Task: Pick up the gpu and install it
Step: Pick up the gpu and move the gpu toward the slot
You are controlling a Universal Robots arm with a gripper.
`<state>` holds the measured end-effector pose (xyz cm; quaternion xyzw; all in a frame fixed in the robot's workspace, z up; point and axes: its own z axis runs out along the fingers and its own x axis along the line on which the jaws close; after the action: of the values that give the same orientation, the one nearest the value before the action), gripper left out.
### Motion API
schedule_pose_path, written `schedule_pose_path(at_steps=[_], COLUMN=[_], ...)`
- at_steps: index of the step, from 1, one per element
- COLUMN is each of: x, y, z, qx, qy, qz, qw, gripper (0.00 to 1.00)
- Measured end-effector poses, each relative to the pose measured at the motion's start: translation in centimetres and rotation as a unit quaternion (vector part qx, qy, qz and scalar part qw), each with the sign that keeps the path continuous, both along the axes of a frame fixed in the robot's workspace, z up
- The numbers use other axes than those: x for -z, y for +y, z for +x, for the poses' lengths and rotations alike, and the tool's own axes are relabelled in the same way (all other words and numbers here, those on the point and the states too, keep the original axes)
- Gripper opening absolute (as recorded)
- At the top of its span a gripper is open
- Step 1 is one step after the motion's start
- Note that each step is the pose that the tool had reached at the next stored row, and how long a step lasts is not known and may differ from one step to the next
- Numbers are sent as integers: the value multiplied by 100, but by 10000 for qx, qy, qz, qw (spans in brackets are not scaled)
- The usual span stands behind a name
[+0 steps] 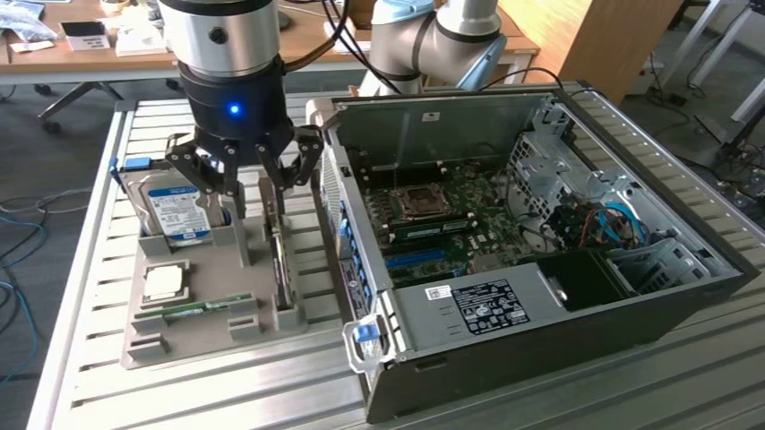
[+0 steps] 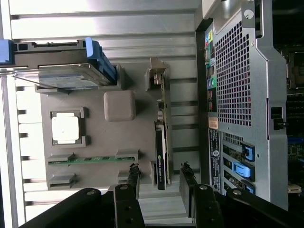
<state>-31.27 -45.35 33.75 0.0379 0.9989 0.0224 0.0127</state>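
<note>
The gpu is a thin dark card with a metal end bracket, standing on edge in a slot of the grey parts tray. My gripper hangs above the card, away from the bracket, jaws open. In the wrist view the gpu runs lengthwise along the tray, and its dark end lies between the two fingertips of my gripper. A gap shows on each side of the card, so the fingers straddle it without touching. Nothing is held.
The tray also carries a silver hard drive, a square processor and a green memory stick. An open computer case with its motherboard lies close beside the tray on the slatted table.
</note>
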Motion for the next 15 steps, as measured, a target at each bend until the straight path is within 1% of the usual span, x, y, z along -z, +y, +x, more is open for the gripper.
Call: schedule_pose_path(at_steps=[8, 15], x=[25, 28], y=[0, 0], z=[0, 0], qx=[0, 0], qy=[0, 0], qz=[0, 0], qw=[10000, 10000], gripper=[47, 47])
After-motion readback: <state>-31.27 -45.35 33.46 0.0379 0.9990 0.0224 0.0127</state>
